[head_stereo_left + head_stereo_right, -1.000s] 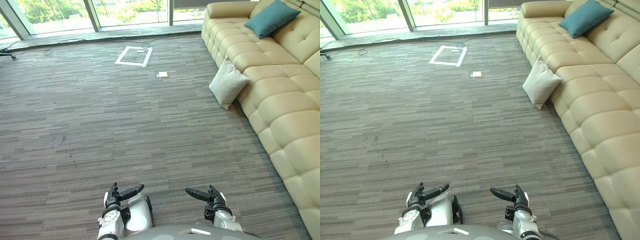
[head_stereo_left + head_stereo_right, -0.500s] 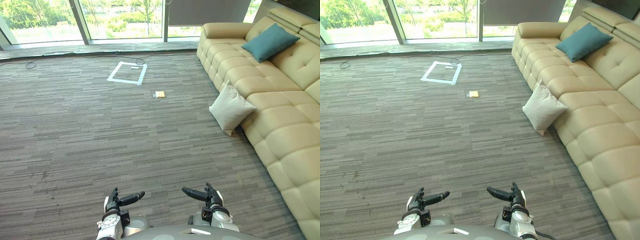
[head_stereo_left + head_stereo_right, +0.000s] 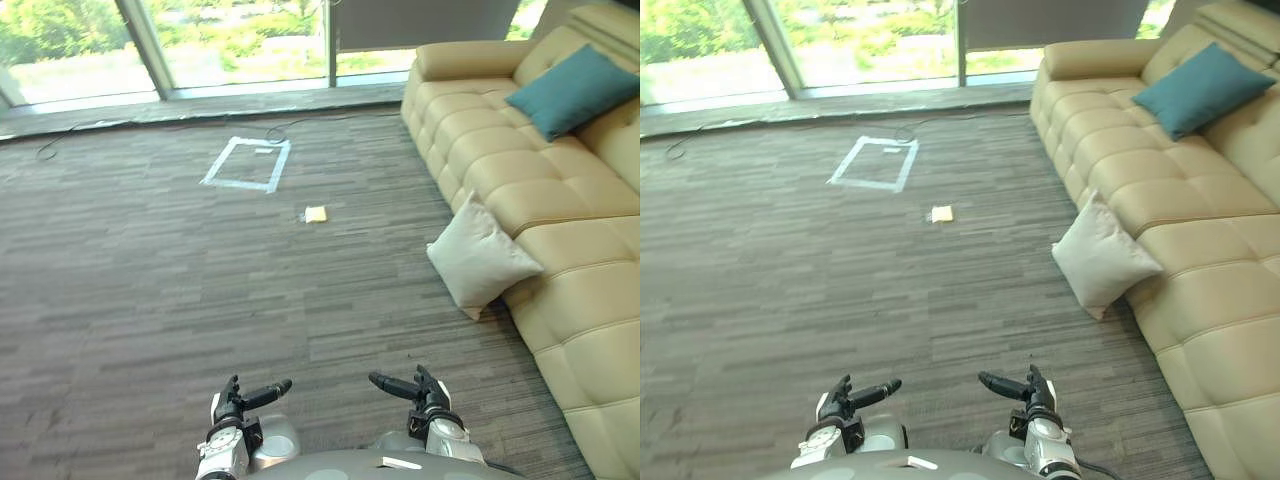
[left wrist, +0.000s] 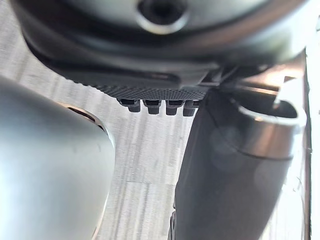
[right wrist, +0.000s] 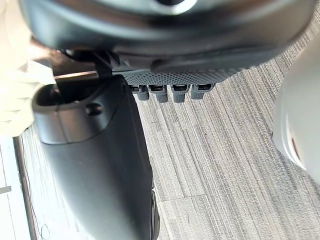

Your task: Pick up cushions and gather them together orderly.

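Looking down over the grey carpet (image 3: 150, 280), we find both hands low at 6 o'clock, well above the floor and a little apart. The left hand (image 3: 234, 402) has its fingers straight and loosely spread, pointing forward, only the thumb pointing in toward the right hand. The right hand (image 3: 424, 394) mirrors it, fingers straight and relaxed, pointing forward, only the thumb pointing back toward the left. We see carpet past the fingertips in each wrist view, and no cushion in either palm.

The cream cushion (image 3: 482, 265) stands on the carpet at about 2 o'clock from the hands. It is tilted on one corner and leans against the front of the beige sofa (image 3: 560, 190), well apart from both hands. The teal cushion (image 3: 578, 88) lies farther off at 1 o'clock, propped against the sofa's backrest, well apart from the cream one.

At 11 o'clock a white taped rectangle (image 3: 247, 163) marks the carpet. A small pale yellow item (image 3: 316, 214) lies near it at 12 o'clock; we cannot tell what it is.
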Available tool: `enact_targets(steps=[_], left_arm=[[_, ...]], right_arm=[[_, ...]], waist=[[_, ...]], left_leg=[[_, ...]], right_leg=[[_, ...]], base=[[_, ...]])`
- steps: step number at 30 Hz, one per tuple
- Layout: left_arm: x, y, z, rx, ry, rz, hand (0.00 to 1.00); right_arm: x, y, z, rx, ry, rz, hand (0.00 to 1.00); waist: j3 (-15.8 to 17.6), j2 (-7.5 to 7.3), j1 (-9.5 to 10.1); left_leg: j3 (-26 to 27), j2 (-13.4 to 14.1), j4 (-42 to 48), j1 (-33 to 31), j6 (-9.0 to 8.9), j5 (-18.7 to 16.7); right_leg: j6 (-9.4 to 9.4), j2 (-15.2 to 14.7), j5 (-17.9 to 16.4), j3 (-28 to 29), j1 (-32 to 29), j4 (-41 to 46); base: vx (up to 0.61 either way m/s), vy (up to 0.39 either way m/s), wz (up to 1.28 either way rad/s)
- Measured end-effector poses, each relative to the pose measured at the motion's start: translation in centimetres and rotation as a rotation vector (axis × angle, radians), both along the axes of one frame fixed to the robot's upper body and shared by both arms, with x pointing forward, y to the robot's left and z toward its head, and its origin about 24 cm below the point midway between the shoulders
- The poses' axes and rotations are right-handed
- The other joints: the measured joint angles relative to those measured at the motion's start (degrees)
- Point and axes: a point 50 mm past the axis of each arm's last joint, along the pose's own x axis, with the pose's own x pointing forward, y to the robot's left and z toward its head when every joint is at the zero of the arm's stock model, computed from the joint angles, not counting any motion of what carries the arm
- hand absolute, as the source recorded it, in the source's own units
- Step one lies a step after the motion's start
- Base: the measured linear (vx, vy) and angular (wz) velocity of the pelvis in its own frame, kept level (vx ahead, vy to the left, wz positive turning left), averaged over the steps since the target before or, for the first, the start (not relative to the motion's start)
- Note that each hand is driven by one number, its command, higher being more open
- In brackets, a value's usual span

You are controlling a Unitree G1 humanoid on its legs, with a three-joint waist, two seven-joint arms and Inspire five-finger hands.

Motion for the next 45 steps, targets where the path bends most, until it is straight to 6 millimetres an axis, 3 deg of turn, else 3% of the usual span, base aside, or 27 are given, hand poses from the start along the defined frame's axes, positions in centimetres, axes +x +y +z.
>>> enact_targets(steps=[3,5,6,7,9,11,12,13,14,17,18,20,22,24,25,26,27,29,30,31,33,36,39,41,43,44,45], left_arm=[[0.5,0.1,0.3,0.007,-0.026,0.002,1.00],[0.6,-0.2,0.3,-0.001,-0.034,0.007,1.00],[0.5,-0.3,0.3,-0.008,-0.033,0.013,1.00],[0.5,0.1,0.3,0.001,-0.031,0.010,1.00],[0.5,0.8,0.4,0.020,-0.026,0.003,1.00],[0.3,1.0,0.2,0.018,-0.005,0.014,1.00],[0.2,0.9,0.1,0.017,0.002,0.015,1.00],[0.0,0.7,-0.2,0.008,0.022,0.016,1.00],[-0.2,0.3,-0.4,-0.003,0.041,0.018,1.00],[-0.5,0.1,-0.7,-0.009,0.065,0.013,1.00],[-0.8,0.2,-0.8,-0.006,0.077,0.011,1.00],[-1.0,0.2,-0.9,-0.006,0.086,0.011,1.00],[-1.4,0.2,-1.0,-0.007,0.105,-0.003,1.00],[-1.8,0.0,-1.3,-0.021,0.125,-0.011,1.00],[-1.8,-0.8,-1.4,-0.042,0.128,-0.027,1.00],[-1.6,-1.1,-1.4,-0.043,0.124,-0.053,1.00],[-1.5,-1.2,-1.4,-0.045,0.122,-0.060,1.00],[-1.3,-0.9,-1.2,-0.043,0.104,-0.044,1.00],[-1.3,-0.8,-1.2,-0.044,0.101,-0.031,1.00],[-1.3,-0.5,-1.0,-0.044,0.082,0.011,1.00],[-1.1,-0.1,-0.7,-0.029,0.061,0.015,1.00],[-0.9,0.1,-0.5,-0.034,0.032,0.050,1.00],[-0.6,-0.1,-0.3,-0.033,0.008,0.059,1.00],[-0.4,-0.1,-0.2,-0.039,-0.002,0.075,1.00],[-0.6,-0.3,-0.4,-0.054,0.003,0.094,1.00],[-0.5,-0.2,-0.3,-0.055,0.000,0.101,1.00],[-0.6,0.3,-0.3,-0.044,0.002,0.100,1.00]], right_arm=[[-0.4,-0.1,-0.1,-0.008,0.015,-0.010,1.00],[-0.9,-0.3,-0.3,-0.017,0.027,-0.016,1.00],[-1.0,-0.3,-0.3,-0.018,0.029,-0.015,1.00],[-1.2,0.0,-0.4,-0.010,0.039,-0.010,1.00],[-1.7,0.8,-0.6,0.006,0.049,0.011,1.00],[-1.7,0.8,-0.6,0.005,0.049,0.017,1.00],[-1.6,0.7,-0.5,0.002,0.046,0.021,1.00],[-1.1,0.7,-0.3,0.006,0.025,0.028,1.00],[-0.7,0.7,-0.1,0.004,0.006,0.028,1.00],[-0.2,0.7,0.1,0.007,-0.020,0.035,1.00],[0.2,0.7,0.3,0.003,-0.045,0.034,1.00],[0.4,0.6,0.4,0.001,-0.055,0.032,1.00],[0.9,0.7,0.6,0.004,-0.073,0.041,1.00],[0.9,0.4,0.6,-0.002,-0.069,0.037,1.00],[0.8,0.2,0.5,-0.009,-0.059,0.025,1.00],[0.8,0.0,0.5,-0.007,-0.058,0.003,1.00],[0.8,-0.1,0.5,-0.008,-0.053,-0.006,1.00],[0.5,-0.6,0.3,-0.025,-0.031,-0.008,1.00],[0.4,-0.7,0.3,-0.027,-0.027,-0.008,1.00],[0.1,-0.8,0.2,-0.032,-0.014,-0.011,1.00],[-0.1,-0.7,0.0,-0.033,0.004,-0.008,1.00],[-0.2,-0.6,-0.1,-0.037,0.014,0.006,1.00],[-0.5,-0.6,-0.3,-0.038,0.028,0.004,1.00],[-0.6,-0.6,-0.4,-0.041,0.038,0.004,1.00],[-1.0,-0.6,-0.5,-0.048,0.048,0.018,1.00],[-1.1,-0.5,-0.6,-0.046,0.055,0.021,1.00],[-1.6,0.0,-0.8,-0.033,0.072,0.030,1.00]], waist=[[0.51,-0.94,0.58],[0.18,-0.38,1.39],[-0.05,-0.11,1.67],[-1.08,-0.94,2.28],[-2.08,-3.40,2.11],[-2.16,-3.64,2.30],[-2.09,-3.59,2.30],[-1.45,-2.67,2.24],[-0.97,-1.94,2.20],[-0.79,-1.26,1.68],[-0.75,-1.38,0.98],[-0.83,-1.53,0.75],[-0.83,-1.37,-0.34],[-0.97,-1.10,-0.96],[-1.37,0.56,-0.59],[-1.30,0.97,-0.71],[-1.31,1.07,-0.78],[-0.73,1.32,-1.01],[-0.58,1.07,-0.95],[-0.48,1.16,-0.69],[-0.29,0.60,-0.23],[-0.22,0.23,0.47],[-0.02,-0.30,1.38],[-0.02,-0.55,1.61],[-0.81,0.32,2.25],[-1.12,0.06,2.54],[-2.18,-1.41,2.96]], left_leg=[[0.24,-3.20,-15.08,-2.82,0.25,0.14],[-1.16,-5.46,-28.49,-4.48,-0.03,4.67],[-1.87,-5.53,-28.83,-4.93,0.11,7.95],[-1.85,-6.58,-26.50,-4.53,1.51,9.55],[0.53,-7.98,-25.27,-3.88,3.26,6.63],[3.85,-8.51,-22.40,-0.40,7.24,2.08],[4.44,-8.50,-22.44,0.53,7.77,1.68],[5.46,-8.51,-23.33,4.95,7.82,-0.26],[7.14,-8.50,-25.50,9.69,7.25,-1.54],[9.71,-8.46,-30.67,16.66,6.44,-2.38],[10.73,-8.01,-33.47,19.96,5.40,-2.24],[12.65,-7.68,-37.15,23.72,4.50,-1.72],[13.99,-7.61,-40.20,26.65,2.78,-1.50],[13.94,-7.49,-41.29,29.03,0.69,-1.93],[13.72,-5.88,-41.13,29.61,-0.98,-0.59],[12.93,-5.32,-40.23,29.84,-1.13,0.96],[12.25,-4.84,-38.83,29.62,-1.68,1.69],[4.35,-0.10,-16.15,21.48,-0.83,5.64],[3.19,0.47,-12.30,19.85,-0.77,6.24],[1.54,2.20,-1.07,14.98,-1.06,5.00],[1.70,2.36,2.89,10.63,-1.36,3.00],[1.11,0.30,-6.00,4.91,-0.85,-0.19],[-4.91,-5.09,-19.21,2.05,-1.06,-0.88],[-8.47,-8.38,-26.69,0.08,-0.73,1.15],[-8.51,-8.33,-28.05,0.25,0.76,7.46],[-7.41,-8.33,-26.79,0.31,1.34,6.42],[-5.46,-8.73,-25.79,0.46,1.76,4.62]], right_leg=[[1.38,-2.25,-0.73,3.27,5.01,-3.01],[3.53,-3.98,-2.53,7.44,7.52,-3.70],[3.93,-4.10,-3.19,8.68,7.82,-3.46],[4.19,-5.56,-3.90,11.95,7.62,-1.28],[5.60,-8.11,-3.07,13.81,5.07,3.62],[10.29,-9.77,0.85,16.19,0.31,17.66],[11.05,-9.97,1.78,16.45,-1.08,21.06],[13.16,-10.59,3.14,15.10,-6.17,33.09],[12.44,-11.60,2.69,11.37,-9.91,40.08],[9.64,-13.15,0.93,2.18,-16.43,42.58],[7.96,-13.11,-0.05,-4.53,-18.96,37.87],[7.57,-12.60,-0.11,-11.18,-20.98,28.32],[6.74,-10.12,1.59,-13.09,-22.71,17.00],[1.06,-7.61,7.95,-12.14,-21.61,12.45],[-0.19,-6.04,7.39,-12.40,-21.08,12.25],[-0.41,-5.36,6.39,-12.43,-20.19,11.96],[-0.42,-5.05,5.84,-12.47,-19.26,11.45],[-0.39,-2.99,4.25,-12.70,-12.98,6.97],[-0.53,-2.61,4.05,-12.41,-12.15,6.39],[-0.85,-1.43,3.06,-10.75,-9.12,4.75],[-1.18,-1.02,1.76,-8.03,-6.52,3.92],[0.05,-0.78,1.22,-2.82,-3.28,2.26],[1.49,-1.89,0.09,1.56,-1.19,1.20],[3.71,-3.10,-1.76,4.63,0.38,0.84],[6.10,-3.23,-4.37,7.98,1.50,1.65],[6.43,-3.69,-4.81,9.09,1.58,2.00],[6.52,-4.72,-5.04,10.73,1.31,2.63]], base=[[0.46,0.163,-0.71],[0.60,0.322,-0.97],[0.70,0.406,-1.17],[0.57,0.336,-0.83],[0.60,0.360,-0.57],[0.49,0.322,-0.52],[0.52,0.342,-0.70],[0.40,0.246,-0.76],[0.45,0.231,-0.86],[0.30,0.065,-0.49],[0.25,-0.006,-0.28],[0.43,-0.050,-0.43],[0.46,-0.103,-0.36],[0.46,-0.145,-0.18],[0.60,-0.237,-0.25],[0.46,-0.225,-0.25],[0.43,-0.250,-0.03],[0.35,-0.225,0.04],[0.28,-0.139,-0.25],[0.20,-0.061,-0.41],[0.24,-0.008,-0.67],[0.29,0.078,-0.96],[0.35,0.218,-0.84],[0.35,0.233,-0.76],[0.38,0.286,-0.71],[0.36,0.262,-0.68],[0.27,0.178,-0.67]])
